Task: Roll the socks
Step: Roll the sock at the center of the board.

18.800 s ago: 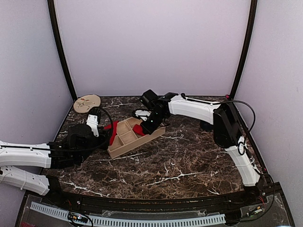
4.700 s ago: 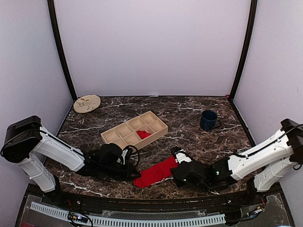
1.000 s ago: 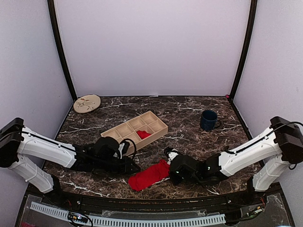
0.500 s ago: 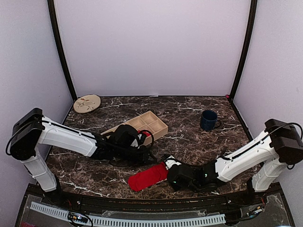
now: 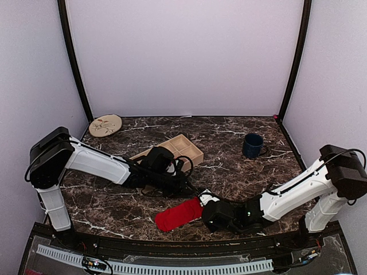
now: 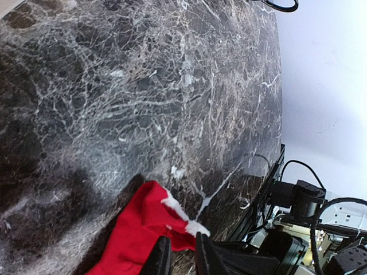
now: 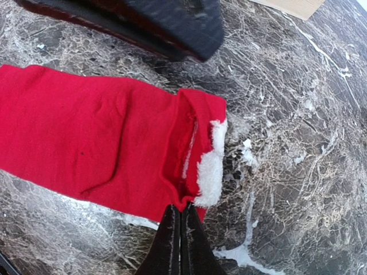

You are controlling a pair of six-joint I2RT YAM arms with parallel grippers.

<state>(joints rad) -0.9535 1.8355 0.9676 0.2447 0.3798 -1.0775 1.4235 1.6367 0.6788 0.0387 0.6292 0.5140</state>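
Flat red sock [image 7: 103, 143], fuzzy white cuff [image 7: 209, 166], veined marble table [image 7: 287, 143].

The dark marbled desk [image 5: 229, 129] carried four things: a red sock [image 5: 179, 213] flat near the front, a wooden divided tray [image 5: 186, 146] mid-desk, a blue mug [image 5: 252, 145] right — and a round disc [image 5: 105, 124] far left.

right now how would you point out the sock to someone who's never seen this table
On the dark marble table, look near the middle of the front edge. The red sock lies flat, its cuff at the right pincer. Unlike the blue mug and wooden tray behind it, it is soft and bright red, with white fuzzy trim.
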